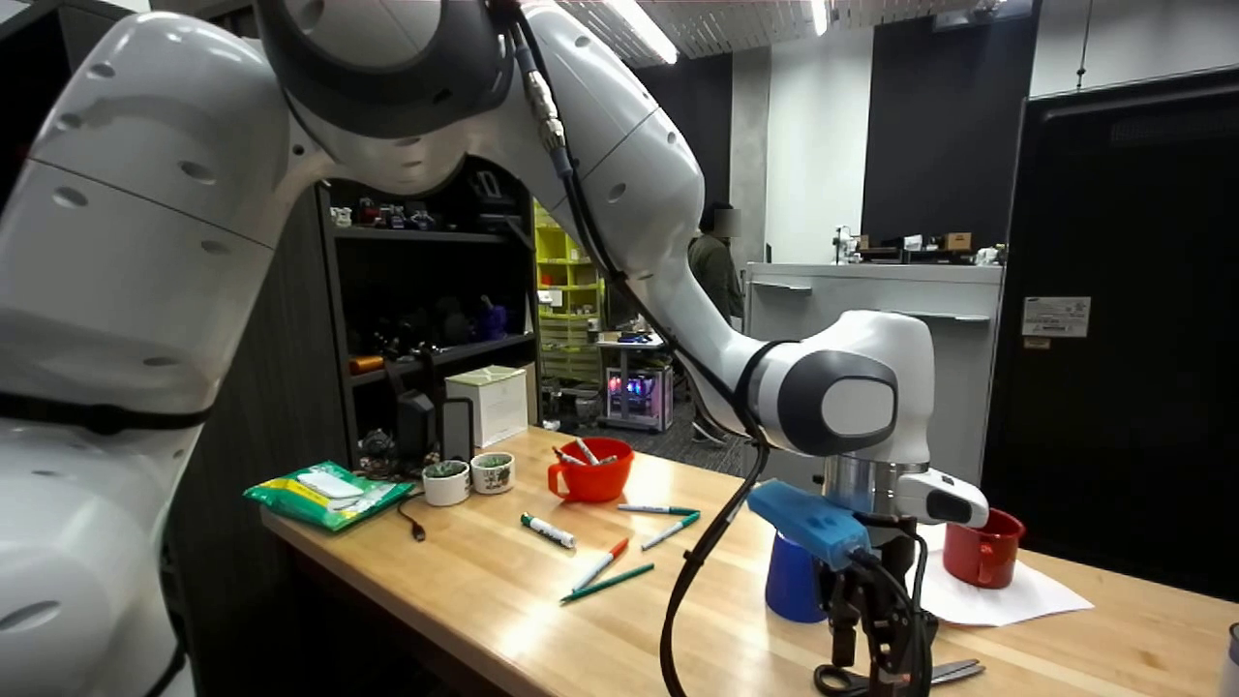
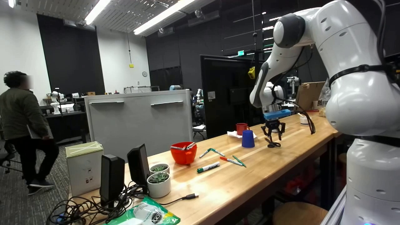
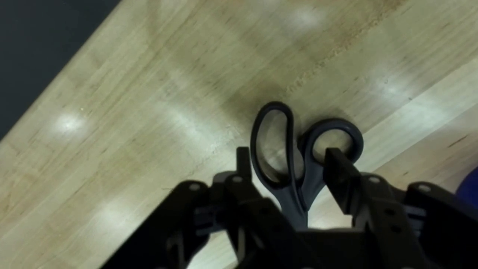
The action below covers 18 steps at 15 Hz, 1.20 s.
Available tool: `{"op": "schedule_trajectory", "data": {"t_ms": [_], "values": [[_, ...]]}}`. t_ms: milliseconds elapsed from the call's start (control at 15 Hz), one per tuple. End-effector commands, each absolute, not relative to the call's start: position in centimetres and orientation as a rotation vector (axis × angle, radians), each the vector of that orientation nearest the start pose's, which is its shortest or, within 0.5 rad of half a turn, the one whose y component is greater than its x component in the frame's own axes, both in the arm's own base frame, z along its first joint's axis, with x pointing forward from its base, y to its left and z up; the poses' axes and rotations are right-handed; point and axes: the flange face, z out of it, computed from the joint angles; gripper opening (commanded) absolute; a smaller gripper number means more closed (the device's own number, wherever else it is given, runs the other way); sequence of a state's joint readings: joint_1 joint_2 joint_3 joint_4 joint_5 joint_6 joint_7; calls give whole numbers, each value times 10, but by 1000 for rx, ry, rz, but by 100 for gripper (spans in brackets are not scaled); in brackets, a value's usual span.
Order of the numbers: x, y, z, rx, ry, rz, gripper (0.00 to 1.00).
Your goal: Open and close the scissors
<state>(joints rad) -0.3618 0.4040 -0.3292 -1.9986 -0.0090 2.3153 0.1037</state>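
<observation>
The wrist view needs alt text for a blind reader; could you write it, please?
Dark-handled scissors lie on a wooden table, seen between the jaws of an open gripper; part of a blue cup shows at right.

The small dark-handled scissors [image 3: 313, 175] have smooth, plastic-looking loops [image 3: 357, 145] with a faint sheen and thin grey metal blades [image 1: 958, 673]. The long pale-brown wooden tabletop [image 2: 200, 190] is smooth and glossy, its grain showing through bright reflections. The tapered blue plastic-looking cup [image 2: 248, 139] is smooth; the round dark-red mug [image 1: 978, 557], glossy; the white paper sheet [image 1: 1016, 600], matt. The green-and-yellow plastic packet [image 1: 376, 496] is shiny and creased, the black two-fingered gripper [image 3: 286, 160] mostly matt
</observation>
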Motion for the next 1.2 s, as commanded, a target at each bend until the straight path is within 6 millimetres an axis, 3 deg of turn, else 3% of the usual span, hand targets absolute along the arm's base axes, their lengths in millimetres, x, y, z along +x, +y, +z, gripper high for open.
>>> {"op": "schedule_trajectory", "data": {"t_ms": [0, 600, 1133], "values": [[474, -378, 255, -3006, 1205, 171, 57], [491, -373, 241, -3020, 1175, 197, 55], [494, -377, 238, -3015, 1178, 210, 53]]}}
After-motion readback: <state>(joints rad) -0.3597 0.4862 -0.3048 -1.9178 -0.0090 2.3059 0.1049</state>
